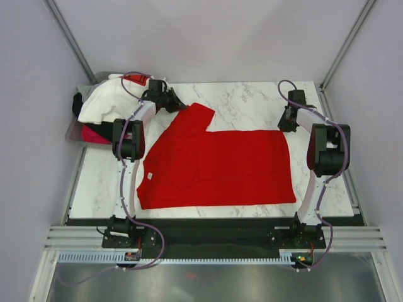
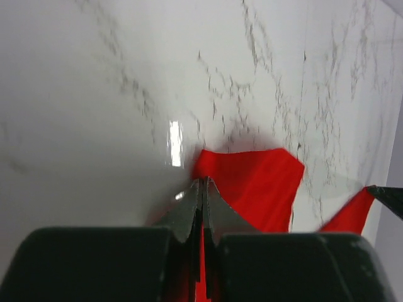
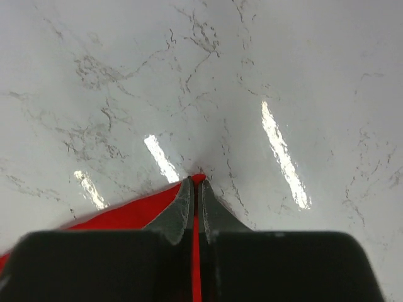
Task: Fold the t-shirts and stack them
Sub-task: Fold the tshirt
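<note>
Top external: spread bright-red t-shirt [image 1: 220,167]

**Top view:** fixed high behind the arm bases, looking down over the whole marble table [image 1: 252,100].
**Wrist views:** each low and close to the tabletop, looking out past the left gripper [image 2: 203,182] or the right gripper [image 3: 195,180].
**Shared:** all three show the red t-shirt [image 1: 220,170].

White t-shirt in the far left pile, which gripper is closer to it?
Left. The left gripper, shut on a sleeve of the red t-shirt, sits beside the white t-shirt; the right gripper holds the red one's far corner, across the table.
</note>
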